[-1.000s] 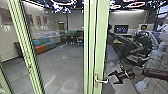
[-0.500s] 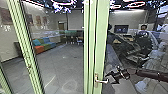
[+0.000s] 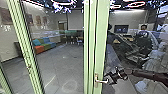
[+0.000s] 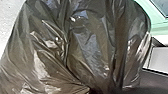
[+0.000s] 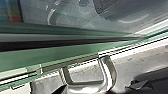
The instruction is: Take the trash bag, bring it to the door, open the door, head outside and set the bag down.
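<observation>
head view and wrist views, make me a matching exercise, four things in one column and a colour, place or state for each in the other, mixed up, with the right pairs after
Things:
1. trash bag
2. door handle
3. sofa
4. right hand

Colours, places, states:
A. orange, green and blue
B. open, close to the door handle
C. dark, shiny and creased
D. silvery, on the pale green door frame

Right pairs: 1-C, 2-D, 3-A, 4-B

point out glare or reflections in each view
Head view: white glare along the top, faint reflections across the glass; left wrist view: pale highlights on the creased bag; right wrist view: bright shine on the handle.
</observation>
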Controlling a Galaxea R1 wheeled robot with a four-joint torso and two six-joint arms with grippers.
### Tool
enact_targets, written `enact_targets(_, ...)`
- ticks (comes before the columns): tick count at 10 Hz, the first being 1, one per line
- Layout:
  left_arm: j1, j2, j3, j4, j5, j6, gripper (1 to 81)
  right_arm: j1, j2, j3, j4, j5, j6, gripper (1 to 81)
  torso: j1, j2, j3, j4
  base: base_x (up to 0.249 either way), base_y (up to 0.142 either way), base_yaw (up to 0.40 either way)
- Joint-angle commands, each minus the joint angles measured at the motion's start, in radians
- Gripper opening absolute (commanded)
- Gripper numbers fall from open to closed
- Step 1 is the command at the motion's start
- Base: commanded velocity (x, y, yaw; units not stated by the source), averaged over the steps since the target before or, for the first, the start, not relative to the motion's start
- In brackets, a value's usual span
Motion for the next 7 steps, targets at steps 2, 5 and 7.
enact_targets(2,-0.060,-0.006,0.015,-0.014,0.082,-0.003,1.0,0.160,0.076,-0.111,0.000,-0.081,0.023,81.1,0.000,0.000,0.000,0.000,0.000,0.000,0.000)
enact_targets(5,-0.062,-0.007,0.015,-0.012,0.082,-0.003,1.0,0.138,0.124,-0.181,-0.017,-0.087,0.022,81.1,0.000,0.000,0.000,0.000,0.000,0.000,0.000)
enact_targets(7,-0.060,-0.004,0.015,-0.010,0.082,-0.001,1.0,0.117,0.150,-0.212,-0.026,-0.093,0.023,81.1,0.000,0.000,0.000,0.000,0.000,0.000,0.000)
